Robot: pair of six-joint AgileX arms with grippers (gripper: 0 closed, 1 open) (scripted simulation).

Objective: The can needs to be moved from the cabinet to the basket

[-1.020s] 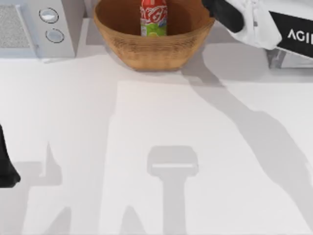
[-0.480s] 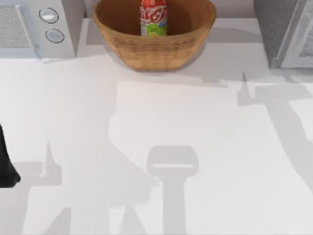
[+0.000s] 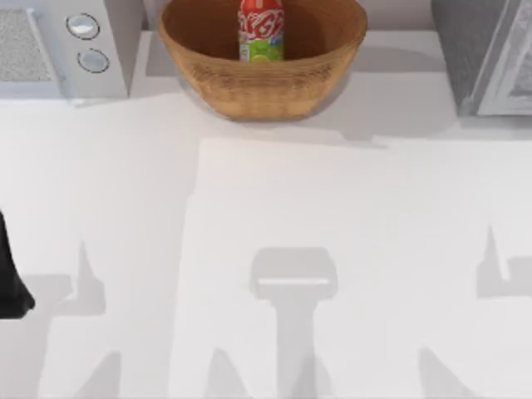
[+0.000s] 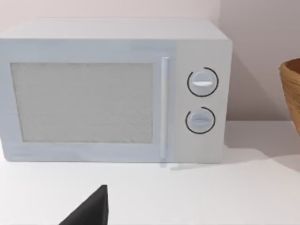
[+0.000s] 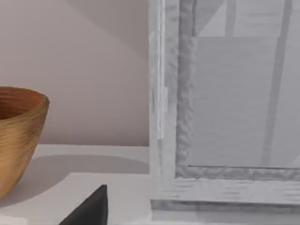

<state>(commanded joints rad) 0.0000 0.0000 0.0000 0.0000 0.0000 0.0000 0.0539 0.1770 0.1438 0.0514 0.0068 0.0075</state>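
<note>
1. Near edge of the table (image 3: 274,191): bare surface with arm shadows. A dark piece of the left arm (image 3: 10,278) sits at the table's left edge, parked well away from the work.
2. Left gripper: the left wrist view has a single dark fingertip (image 4: 91,208) low in frame, facing the white microwave (image 4: 112,91). Jaw state: cannot tell.
3. Right gripper: the right wrist view likewise has one dark fingertip (image 5: 91,208), facing the cabinet (image 5: 225,103) with the basket rim off to one side. Jaw state: cannot tell. Nothing is visible on that fingertip.
4. Far edge, left to right in the top view: microwave with two round knobs, basket (image 3: 262,83) in the middle, cabinet at the far right corner.
5. The can (image 3: 261,29) is inside the basket, about centred between its walls, apart from the rim on both sides. No gripper is near it.
6. Orientation: the can stands upright, long axis vertical, base down in the basket. The green-and-white band is low and the red script part above it. Its top is cut off by the frame, so I can't confirm the lid end.
7. Progress: judging from this, the transfer is done, with the can out of the cabinet and in the basket. What's left looks like arm retreat at most.
</note>
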